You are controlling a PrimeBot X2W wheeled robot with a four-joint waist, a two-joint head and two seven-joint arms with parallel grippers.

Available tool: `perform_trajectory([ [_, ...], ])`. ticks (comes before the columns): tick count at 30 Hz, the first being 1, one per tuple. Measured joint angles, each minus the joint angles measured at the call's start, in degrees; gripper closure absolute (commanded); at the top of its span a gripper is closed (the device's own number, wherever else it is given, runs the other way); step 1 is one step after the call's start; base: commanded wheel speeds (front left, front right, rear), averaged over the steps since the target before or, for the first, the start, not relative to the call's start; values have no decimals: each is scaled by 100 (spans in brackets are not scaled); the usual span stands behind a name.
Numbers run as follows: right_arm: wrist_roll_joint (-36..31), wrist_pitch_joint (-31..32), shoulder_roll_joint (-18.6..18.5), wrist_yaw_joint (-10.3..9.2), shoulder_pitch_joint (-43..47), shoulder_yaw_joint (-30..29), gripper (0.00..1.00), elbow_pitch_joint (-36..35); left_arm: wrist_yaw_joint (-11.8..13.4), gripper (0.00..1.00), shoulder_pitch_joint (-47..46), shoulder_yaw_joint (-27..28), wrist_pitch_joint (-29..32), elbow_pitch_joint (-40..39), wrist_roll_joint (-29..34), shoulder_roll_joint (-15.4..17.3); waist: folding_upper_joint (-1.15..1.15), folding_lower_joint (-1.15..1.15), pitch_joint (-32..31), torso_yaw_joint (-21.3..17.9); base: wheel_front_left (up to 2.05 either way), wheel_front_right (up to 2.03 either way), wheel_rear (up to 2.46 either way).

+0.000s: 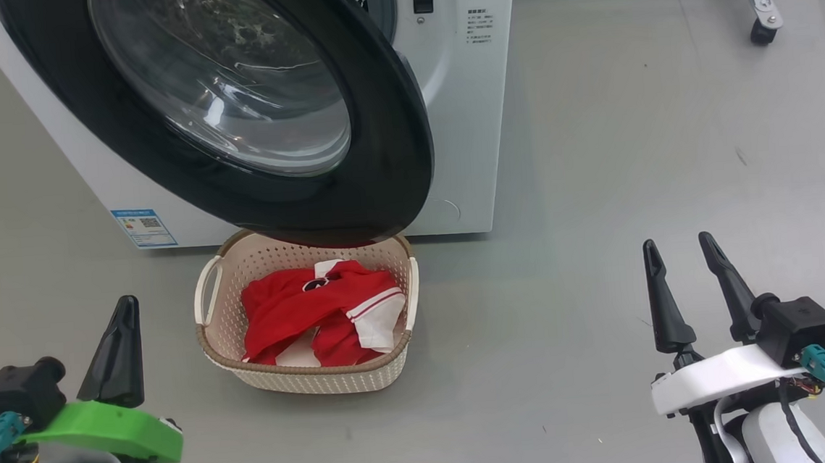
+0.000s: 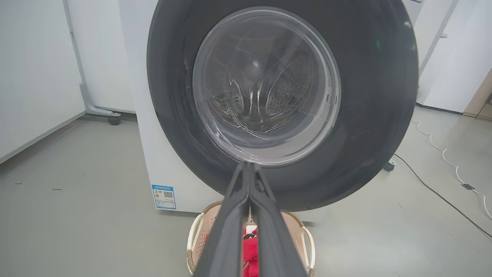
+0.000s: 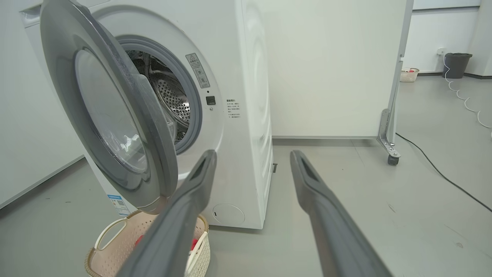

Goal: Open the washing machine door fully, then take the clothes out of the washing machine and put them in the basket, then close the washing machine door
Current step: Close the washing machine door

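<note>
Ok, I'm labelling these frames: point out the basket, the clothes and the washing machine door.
basket (image 1: 314, 381), head view, front perforated wall.
clothes (image 1: 287, 309), head view, red fabric inside the basket.
washing machine door (image 1: 391, 138), head view, right side of black ring.

Bright, even, diffuse light fills all three views, so shadows stay faint. A soft one lies on the floor beside the washing machine door and along the near edge of the basket. White streaks of glare cross the door's glass bowl (sharpest in the head view). Both wrist views bow straight lines near their edges, and the left gripper looks soft close to the lens.
</note>
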Motion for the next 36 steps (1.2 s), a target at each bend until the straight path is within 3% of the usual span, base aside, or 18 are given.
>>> perform_trajectory([
  [6, -3, 0, 1, 5, 3, -62, 0, -24, 249, 100, 45, 27, 1, -62, 485, -11, 0, 0, 8, 139, 0, 0, 0],
  [12, -10, 0, 24, 49, 3, -11, 0, -23, 434, 100, 204, 416, 4, -303, 698, -226, 0, 0, 1, 210, 0, 0, 0],
  [13, -10, 0, 25, 51, 3, -12, 0, -23, 449, 67, 225, 426, 4, -312, 732, -253, 0, 0, 0, 216, 0, 0, 0],
  [14, -10, 0, 25, 52, 3, -12, 0, -23, 449, 3, 265, 437, 4, -336, 773, -286, 0, 0, -2, 222, 0, 0, 0],
  [36, -54, 0, 62, 103, 62, 15, 0, 19, 341, 0, 678, 587, 4, -583, 1350, -709, 0, 0, -62, 199, 0, 0, 0],
])
